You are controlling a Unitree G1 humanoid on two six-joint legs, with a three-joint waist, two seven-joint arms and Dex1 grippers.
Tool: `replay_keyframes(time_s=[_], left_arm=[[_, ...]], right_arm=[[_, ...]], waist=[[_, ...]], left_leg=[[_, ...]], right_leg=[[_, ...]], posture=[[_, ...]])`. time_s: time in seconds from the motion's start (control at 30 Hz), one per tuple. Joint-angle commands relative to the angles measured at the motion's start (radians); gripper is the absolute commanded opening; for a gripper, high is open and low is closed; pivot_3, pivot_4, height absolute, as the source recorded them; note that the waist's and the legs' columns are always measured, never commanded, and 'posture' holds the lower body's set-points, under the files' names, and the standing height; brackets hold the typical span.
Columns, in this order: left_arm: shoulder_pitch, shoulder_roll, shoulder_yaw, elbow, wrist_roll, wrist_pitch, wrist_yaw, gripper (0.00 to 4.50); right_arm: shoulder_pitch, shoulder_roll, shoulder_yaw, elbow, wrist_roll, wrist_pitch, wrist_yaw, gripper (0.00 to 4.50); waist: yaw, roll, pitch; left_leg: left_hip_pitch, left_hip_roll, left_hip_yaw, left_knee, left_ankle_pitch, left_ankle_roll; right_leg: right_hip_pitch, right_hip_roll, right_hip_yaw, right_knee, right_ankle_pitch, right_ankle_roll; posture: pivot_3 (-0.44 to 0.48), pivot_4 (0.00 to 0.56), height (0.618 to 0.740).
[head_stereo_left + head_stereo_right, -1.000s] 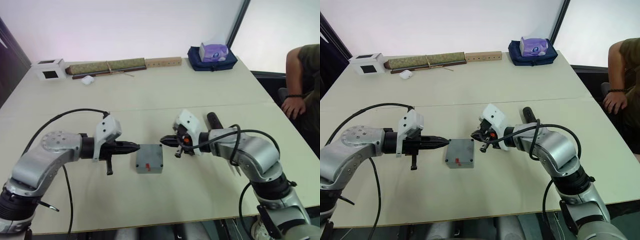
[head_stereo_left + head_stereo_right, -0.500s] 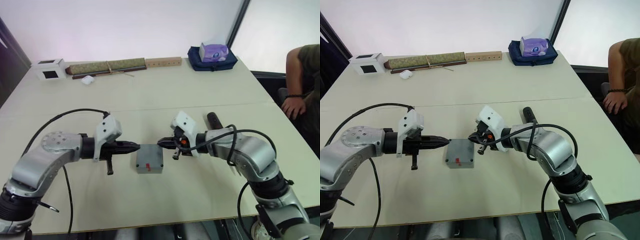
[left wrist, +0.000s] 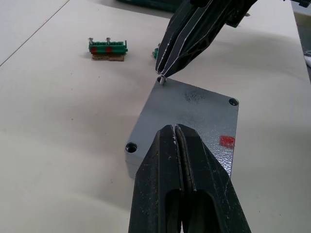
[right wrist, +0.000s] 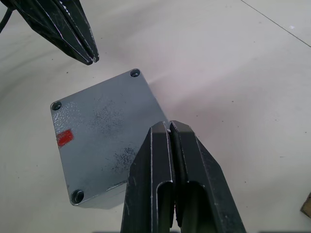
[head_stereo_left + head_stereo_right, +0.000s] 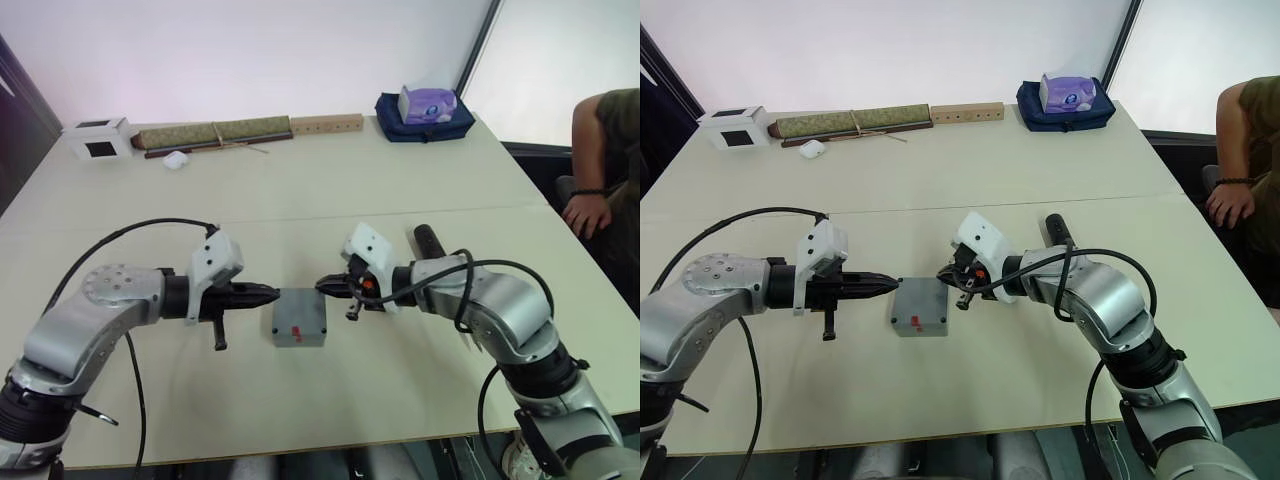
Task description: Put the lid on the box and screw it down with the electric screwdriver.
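The grey lid [image 5: 299, 316] with its small red mark lies closed on the box [image 5: 300, 341] at the table's middle. Three of its corner holes show open; my right fingers cover the fourth. My left gripper [image 5: 272, 293] is shut and empty, its tip at the lid's left edge [image 3: 175, 128]. My right gripper [image 5: 322, 286] is shut on a small screw [image 3: 161, 79], held at the lid's far right corner. The electric screwdriver [image 5: 425, 241] lies on the table behind my right forearm, partly hidden by the arm.
Along the far edge stand a white carton [image 5: 99, 139], a long tied bundle [image 5: 215, 132], a wooden block [image 5: 327, 124] and a blue bag with a tissue pack [image 5: 425, 108]. A green terminal block [image 3: 108, 47] lies near the box. A person [image 5: 603, 165] sits at the right.
My right gripper has moved a little left, onto the lid's far right corner. The left gripper and the box have stayed put.
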State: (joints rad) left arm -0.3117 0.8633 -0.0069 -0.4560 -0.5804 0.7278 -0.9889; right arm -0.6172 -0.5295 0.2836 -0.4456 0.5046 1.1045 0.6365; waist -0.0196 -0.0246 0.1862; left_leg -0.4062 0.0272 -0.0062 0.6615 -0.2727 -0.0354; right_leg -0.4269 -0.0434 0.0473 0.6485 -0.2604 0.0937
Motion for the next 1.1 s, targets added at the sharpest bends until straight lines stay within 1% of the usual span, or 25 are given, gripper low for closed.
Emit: replay_keyframes(time_s=[0.03,0.4,0.6,1.1], left_arm=[[-0.006,0.004,0.016,-0.034,-0.006,-0.012,0.003,0.0],[-0.008,0.004,0.012,-0.033,-0.005,-0.011,0.007,0.0],[-0.006,0.006,0.014,-0.034,-0.004,-0.013,0.007,0.0],[-0.003,0.009,0.015,-0.042,-0.006,-0.009,0.007,0.0]], right_arm=[[-0.027,-0.007,-0.025,-0.022,0.006,-0.001,0.005,0.03],[-0.035,-0.014,-0.033,-0.02,0.013,0.004,0.013,0.03],[-0.026,-0.02,-0.017,-0.034,0.017,0.011,0.02,0.03],[-0.017,-0.021,0.007,-0.002,-0.004,-0.008,0.021,0.03]], waist=[[0.0,0.0,0.0],[0.0,0.0,0.0],[0.0,0.0,0.0],[0.001,0.0,0.0]], left_leg=[[0.0,0.0,0.0,0.0,0.0,0.0],[0.0,0.0,0.0,0.0,0.0,0.0],[0.0,0.0,0.0,0.0,0.0,0.0],[0.0,0.0,0.0,0.0,0.0,0.0]], right_leg=[[0.0,0.0,0.0,0.0,0.0,0.0],[0.0,0.0,0.0,0.0,0.0,0.0],[0.0,0.0,0.0,0.0,0.0,0.0],[0.0,0.0,0.0,0.0,0.0,0.0]], posture=[[0.0,0.15,0.74],[0.0,0.15,0.74],[0.0,0.15,0.74],[0.0,0.15,0.74]])
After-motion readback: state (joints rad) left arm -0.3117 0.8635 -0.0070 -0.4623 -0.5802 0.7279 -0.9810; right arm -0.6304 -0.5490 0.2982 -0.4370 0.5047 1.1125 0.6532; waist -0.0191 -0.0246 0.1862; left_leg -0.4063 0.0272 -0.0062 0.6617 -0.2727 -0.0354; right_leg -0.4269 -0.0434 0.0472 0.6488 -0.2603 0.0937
